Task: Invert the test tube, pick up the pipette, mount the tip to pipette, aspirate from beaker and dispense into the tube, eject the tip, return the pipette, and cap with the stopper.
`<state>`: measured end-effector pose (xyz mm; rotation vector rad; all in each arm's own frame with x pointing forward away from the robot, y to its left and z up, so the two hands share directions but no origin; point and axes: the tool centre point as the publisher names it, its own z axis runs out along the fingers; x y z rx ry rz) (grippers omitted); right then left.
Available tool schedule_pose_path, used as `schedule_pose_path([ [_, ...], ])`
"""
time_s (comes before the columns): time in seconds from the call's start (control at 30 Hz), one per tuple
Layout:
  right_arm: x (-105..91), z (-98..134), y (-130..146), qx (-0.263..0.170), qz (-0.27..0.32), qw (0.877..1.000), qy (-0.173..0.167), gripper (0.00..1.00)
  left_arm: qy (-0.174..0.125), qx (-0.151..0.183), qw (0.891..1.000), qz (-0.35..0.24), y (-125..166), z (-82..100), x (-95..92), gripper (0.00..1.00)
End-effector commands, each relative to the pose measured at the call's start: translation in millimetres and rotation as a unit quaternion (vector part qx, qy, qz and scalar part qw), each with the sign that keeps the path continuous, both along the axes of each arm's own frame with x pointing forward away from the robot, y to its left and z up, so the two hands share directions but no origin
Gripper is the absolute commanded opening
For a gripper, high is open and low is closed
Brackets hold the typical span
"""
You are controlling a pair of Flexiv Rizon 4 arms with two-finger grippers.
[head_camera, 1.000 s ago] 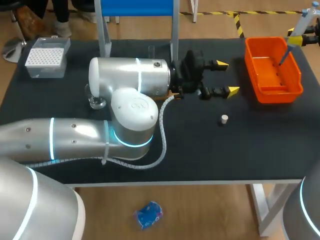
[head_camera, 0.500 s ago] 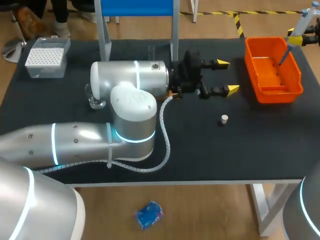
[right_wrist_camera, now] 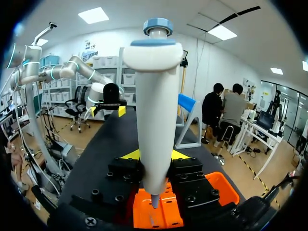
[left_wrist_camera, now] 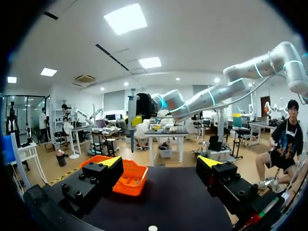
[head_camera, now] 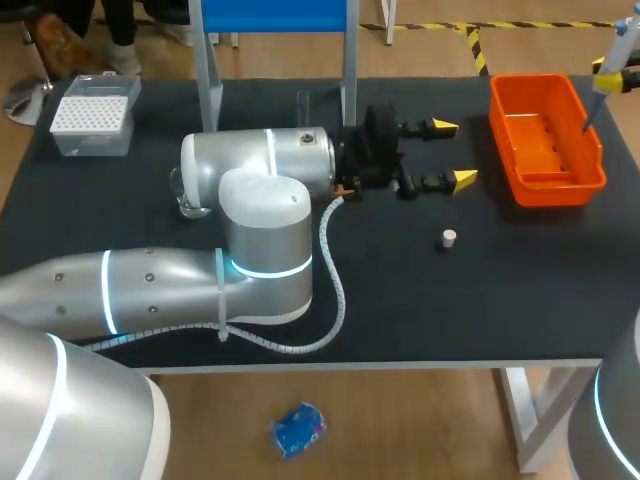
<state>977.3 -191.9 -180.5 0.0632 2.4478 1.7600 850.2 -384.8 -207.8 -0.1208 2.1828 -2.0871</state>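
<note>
Black table (head_camera: 480, 300), orange bin (head_camera: 560, 186) at its far right. Right gripper (right_wrist_camera: 154, 159) clamps the pipette (right_wrist_camera: 155, 110) upright above the bin. Left gripper (head_camera: 448, 153) hangs mid-table, fingers wide, nothing between them. Stopper (head_camera: 449, 238) lies near it. Tube (head_camera: 302, 102) seemingly upright behind the left arm (head_camera: 260, 160); tip box (head_camera: 92, 115) far left.

left arm (head_camera: 262, 225) sprawls across mid table (head_camera: 480, 310); bare surface around the stopper (head_camera: 449, 238).
</note>
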Motion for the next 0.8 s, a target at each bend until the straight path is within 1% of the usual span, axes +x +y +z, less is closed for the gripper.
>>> schedule_pose_path([
  [0.03,-23.6,3,9,-0.021,-0.01,1.0,-0.001,0.0,-0.002,-0.009,1.0,0.002,1,-1.9,-0.9,1.0],
  [0.17,-45.0,-5,24,-0.021,0.014,1.0,0.005,0.0,-0.002,-0.009,1.0,0.002,1,-1.9,-0.9,1.0],
  [0.23,-54.9,-11,32,-0.014,0.025,1.0,0.012,0.0,-0.002,-0.009,1.0,0.002,1,-1.9,-0.9,1.0],
  [0.3,-64.3,-16,39,-0.014,0.032,0.999,0.007,0.0,-0.002,-0.009,1.0,0.002,1,-1.9,-0.9,1.0],
  [0.33,-65.0,-19,42,-0.009,0.036,0.999,0.013,0.0,-0.002,-0.009,1.0,0.002,1,-1.9,-0.9,1.0],
  [0.4,-68.5,-24,50,-0.003,0.039,0.999,0.014,0.0,-0.002,-0.009,1.0,0.002,1,-1.9,-0.9,1.0],
  [0.53,-80.7,-34,68,0.006,0.054,0.998,0.022,0.0,-0.002,-0.009,1.0,0.002,1,-1.9,-0.9,1.0],
  [0.6,-86.2,-39,77,0.002,0.06,0.998,0.019,0.0,-0.002,-0.009,1.0,0.002,1,-1.9,-0.9,1.0],
  [0.63,-89.4,-42,84,0.004,0.066,0.998,0.023,0.0,-0.002,-0.009,1.0,0.002,1,-1.9,-0.9,1.0],
  [0.7,-93.8,-46,92,-0.001,0.071,0.997,0.014,0.0,-0.002,-0.009,1.0,0.002,1,-1.9,-0.9,1.0],
  [0.73,-96.8,-47,99,0.003,0.077,0.997,0.02,0.0,-0.002,-0.009,1.0,0.002,1,-1.9,-0.9,1.0],
  [0.8,-99.4,-49,108,0.0,0.079,0.997,0.015,0.0,-0.002,-0.009,1.0,0.002,1,-1.9,-0.9,1.0],
])
